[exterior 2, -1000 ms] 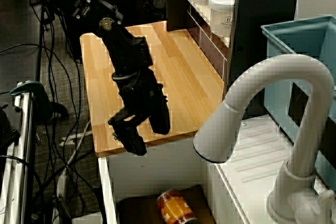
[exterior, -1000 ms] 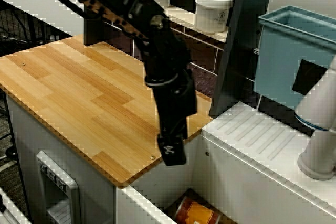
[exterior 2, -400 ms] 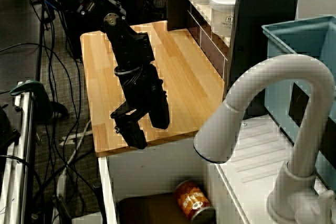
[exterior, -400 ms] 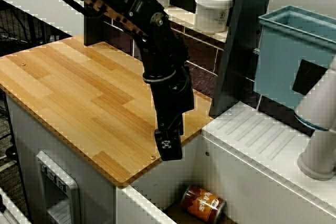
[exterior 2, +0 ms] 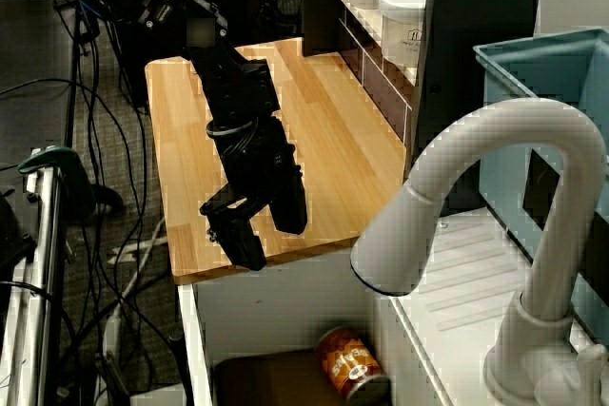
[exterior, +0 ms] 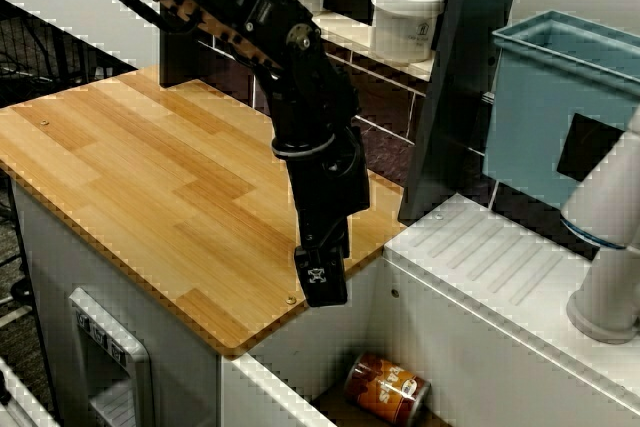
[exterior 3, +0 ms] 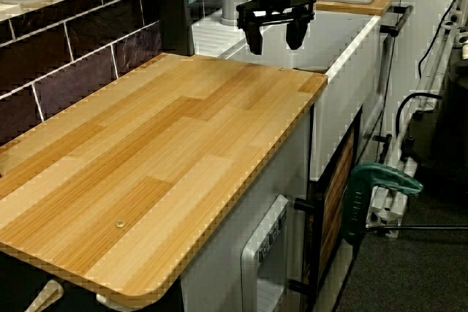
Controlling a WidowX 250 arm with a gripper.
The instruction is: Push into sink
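One wooden counter (exterior: 150, 177) fills most of the scene, its far edge meeting the white wall of the sink (exterior 2: 285, 316). A black arm (exterior: 290, 77) reaches over that edge, and its end effector (exterior 3: 272, 33) hangs just above the corner of the counter beside the sink, jaws parted with a clear gap between the two fingers and nothing held. Right of the sink lies a white ridged drainer (exterior: 500, 257), with a curved white faucet (exterior 2: 495, 187) rising over it and a light-blue tub (exterior: 560, 107) behind. A dark shelf along the back wall carries white jars (exterior: 405, 17). Down in the sink, on its brown floor, an orange-brown can (exterior 2: 347, 363) lies on its side near the right wall, well below the end effector and apart from it. A green-handled clamp (exterior 3: 373, 188) shows at the counter's front side.
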